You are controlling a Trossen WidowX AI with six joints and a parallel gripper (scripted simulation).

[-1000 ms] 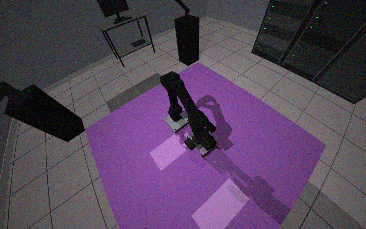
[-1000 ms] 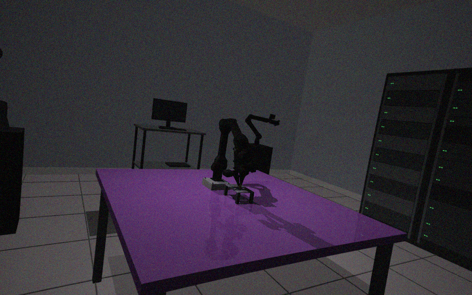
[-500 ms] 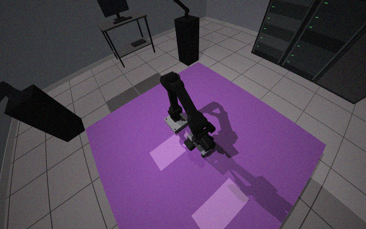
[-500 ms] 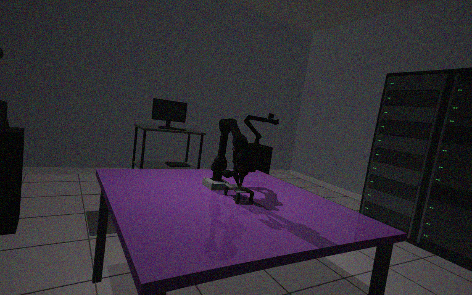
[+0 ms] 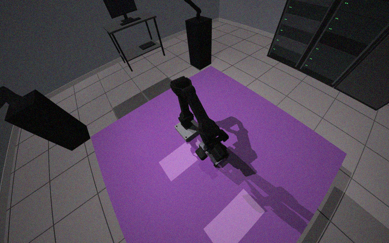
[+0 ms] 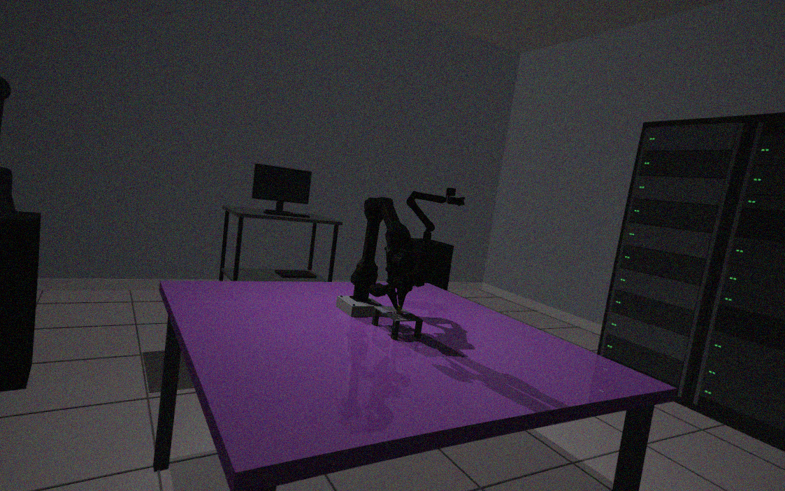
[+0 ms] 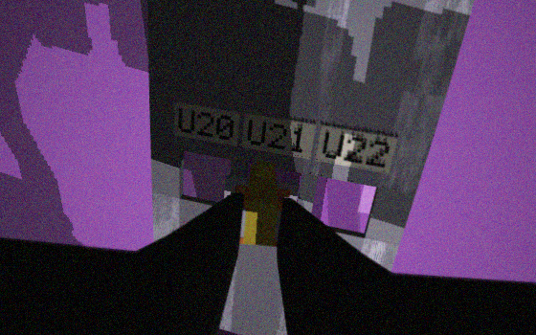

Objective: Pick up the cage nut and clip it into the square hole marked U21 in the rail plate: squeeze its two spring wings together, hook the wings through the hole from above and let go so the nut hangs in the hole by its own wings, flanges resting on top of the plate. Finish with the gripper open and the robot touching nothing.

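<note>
Your jaws [image 6: 399, 310] pinch the nut [image 7: 263, 184] over the U21 hole [image 7: 292, 181]. You have yet to seat it, release and withdraw.

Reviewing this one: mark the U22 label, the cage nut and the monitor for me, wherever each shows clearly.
U22 label [image 7: 357, 147]: wrist view, middle of its face.
Cage nut [image 7: 266, 211]: wrist view, its body between the claw's fingers.
Monitor [image 5: 120, 6] [image 6: 282, 183]: top and exterior views, its dark screen.
</note>
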